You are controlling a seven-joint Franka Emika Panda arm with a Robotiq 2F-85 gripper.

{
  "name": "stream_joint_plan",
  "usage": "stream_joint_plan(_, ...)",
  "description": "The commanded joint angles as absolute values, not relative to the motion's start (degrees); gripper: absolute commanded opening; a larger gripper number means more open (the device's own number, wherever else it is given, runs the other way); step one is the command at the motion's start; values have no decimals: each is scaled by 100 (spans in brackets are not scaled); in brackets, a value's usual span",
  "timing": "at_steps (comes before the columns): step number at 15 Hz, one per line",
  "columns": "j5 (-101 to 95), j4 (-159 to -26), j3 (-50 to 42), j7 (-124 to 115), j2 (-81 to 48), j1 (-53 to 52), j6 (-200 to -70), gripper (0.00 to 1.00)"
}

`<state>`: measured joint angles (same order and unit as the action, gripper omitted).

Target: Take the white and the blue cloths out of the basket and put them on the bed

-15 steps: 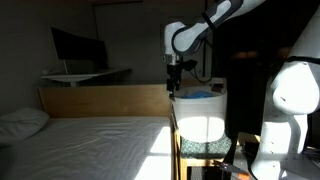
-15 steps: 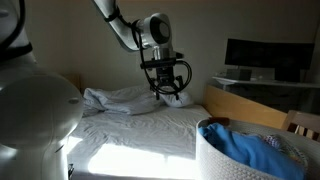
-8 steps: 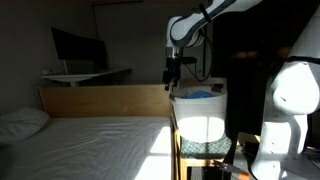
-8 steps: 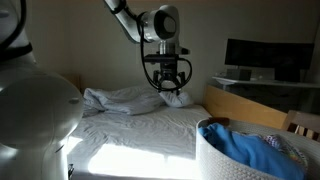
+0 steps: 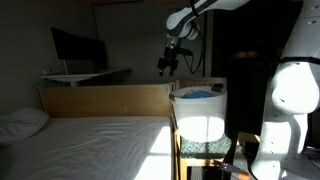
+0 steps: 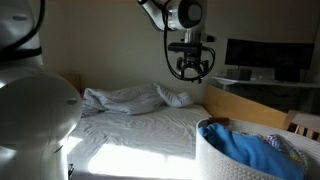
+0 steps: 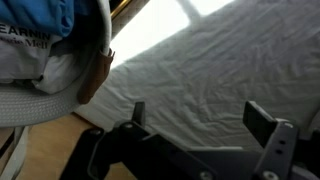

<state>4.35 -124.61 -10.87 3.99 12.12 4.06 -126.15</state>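
My gripper is open and empty, high above the bed near the wooden footboard. In the wrist view its fingers are spread over bare sheet. A white basket stands beside the bed with the blue cloth heaped inside. Pale fabric with printed letters lies under the blue cloth.
Rumpled white bedding is at the head of the bed, with a pillow. A desk with a monitor stands behind the footboard. The robot's white base is next to the basket.
The gripper has risen higher above the bed and moved sideways towards the footboard, staying open and empty. The cloths have not moved.
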Motion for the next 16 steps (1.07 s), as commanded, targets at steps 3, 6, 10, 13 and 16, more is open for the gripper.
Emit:
stream_joint_plan(3, 856, -10464, -1281, 234, -705, 804, -12332, 100)
stream_joint_plan(6, 931, -9436, -1327, 196, -1727, 1139, -12106, 100)
stream_joint_plan(10, 738, -8094, -1414, -28, -2826, 1658, -11417, 100)
stream_joint_plan(13, 796, -7094, -1446, -82, -3353, 2104, -10735, 100)
stream_joint_plan(16, 815, -6222, -1471, -135, -3670, 2558, -10115, 100)
